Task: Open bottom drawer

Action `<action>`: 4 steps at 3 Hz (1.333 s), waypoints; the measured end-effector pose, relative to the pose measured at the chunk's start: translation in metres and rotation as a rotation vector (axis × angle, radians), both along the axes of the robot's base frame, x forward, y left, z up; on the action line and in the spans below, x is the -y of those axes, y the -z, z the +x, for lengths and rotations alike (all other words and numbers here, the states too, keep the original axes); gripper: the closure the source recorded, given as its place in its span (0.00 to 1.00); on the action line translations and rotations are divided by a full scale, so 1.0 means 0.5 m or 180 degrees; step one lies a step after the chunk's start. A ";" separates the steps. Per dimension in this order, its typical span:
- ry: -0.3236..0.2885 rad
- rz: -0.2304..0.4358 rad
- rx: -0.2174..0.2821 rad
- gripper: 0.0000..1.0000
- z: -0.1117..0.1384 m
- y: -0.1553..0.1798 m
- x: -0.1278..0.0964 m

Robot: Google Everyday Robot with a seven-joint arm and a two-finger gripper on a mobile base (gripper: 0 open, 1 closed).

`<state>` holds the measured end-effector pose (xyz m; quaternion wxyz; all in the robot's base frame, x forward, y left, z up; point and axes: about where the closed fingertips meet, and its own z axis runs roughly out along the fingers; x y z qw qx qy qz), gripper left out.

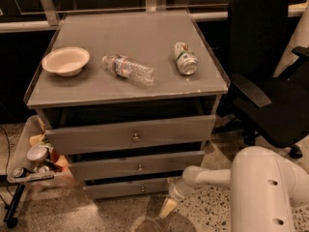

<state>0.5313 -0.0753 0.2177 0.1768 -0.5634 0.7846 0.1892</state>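
Down at the near side of the scene, the bottom drawer (pixel 126 189) is the lowest and slimmest of three grey fronts in the grey cabinet (pixel 145 37); its small round knob (pixel 142 189) sits at the centre of the panel; a narrow dark gap shows between it and the middle drawer (pixel 137 165) above, and the top drawer (pixel 133 135), the tallest one, is above that. The gripper (pixel 168 207) hangs low over the speckled floor (pixel 96 216), just beside the right end of the bottom drawer and a little nearer than its front; it is right of the knob and apart from it; its pale tip points down and to the left; whether it is released or clenched I cannot tell. The white robot arm (pixel 263 187) reaches to it from the near right corner. On the cabinet top lie a pale bowl (pixel 65 60) at the left, a clear water bottle (pixel 128 69) on its side in the middle, and a can (pixel 185 58) on its side at the right. A black office chair (pixel 270 81) stands right of the cabinet; a low cart (pixel 24 149) with small items stands at the left.
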 end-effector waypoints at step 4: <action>-0.0002 -0.0009 0.0236 0.00 0.070 0.021 0.033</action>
